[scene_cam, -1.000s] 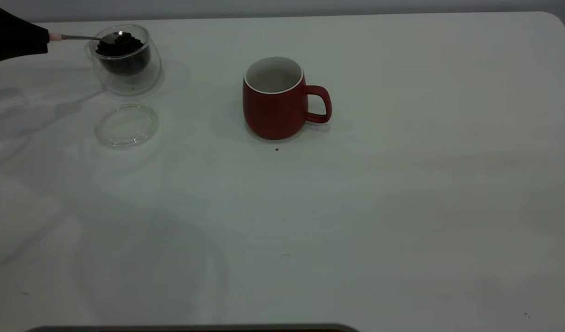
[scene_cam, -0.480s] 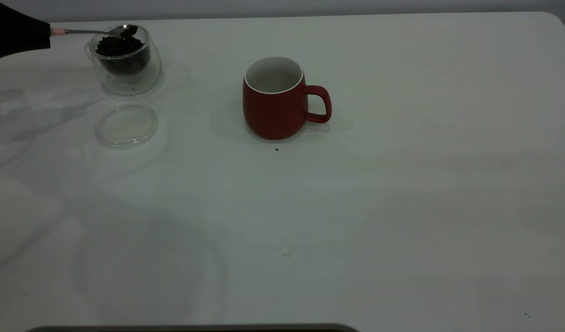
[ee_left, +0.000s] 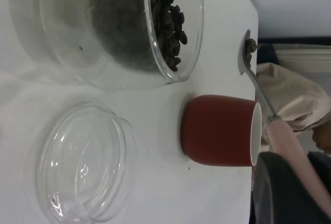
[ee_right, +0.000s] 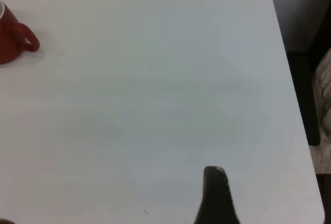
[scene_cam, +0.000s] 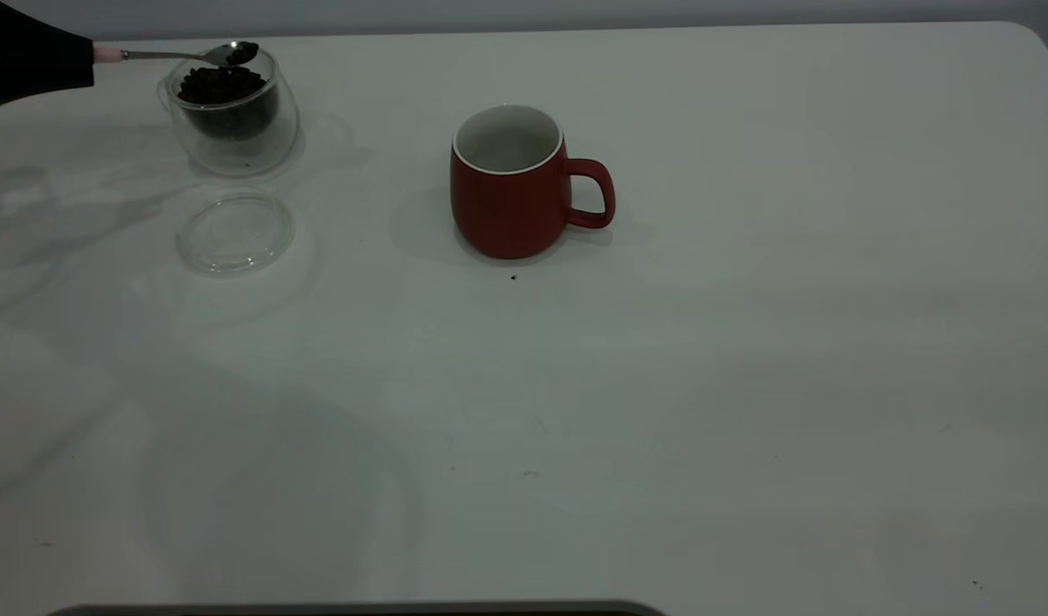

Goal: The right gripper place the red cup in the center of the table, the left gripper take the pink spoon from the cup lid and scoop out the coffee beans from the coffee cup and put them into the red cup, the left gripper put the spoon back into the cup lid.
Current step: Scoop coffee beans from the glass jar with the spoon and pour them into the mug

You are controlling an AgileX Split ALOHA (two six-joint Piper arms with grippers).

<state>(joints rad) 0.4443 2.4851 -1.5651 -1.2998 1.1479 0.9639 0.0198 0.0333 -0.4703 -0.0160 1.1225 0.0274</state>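
while clamped on the pink spoon (scene_cam: 168,56), left claw (scene_cam: 85,58) reaches level above the coffee cup (scene_cam: 233,111), beans in bowl, right claw's state unclear

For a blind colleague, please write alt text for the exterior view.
The left gripper holds the pink spoon, loaded with beans, just above the coffee cup. The empty cup lid lies nearer the camera, and the red cup stands mid-table.

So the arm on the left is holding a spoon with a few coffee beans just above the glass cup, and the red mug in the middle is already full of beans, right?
Not quite. The red cup holds no beans yet: the exterior view shows its white inside bare. The rest stands: the left gripper holds the pink spoon with a few coffee beans just above the coffee cup.
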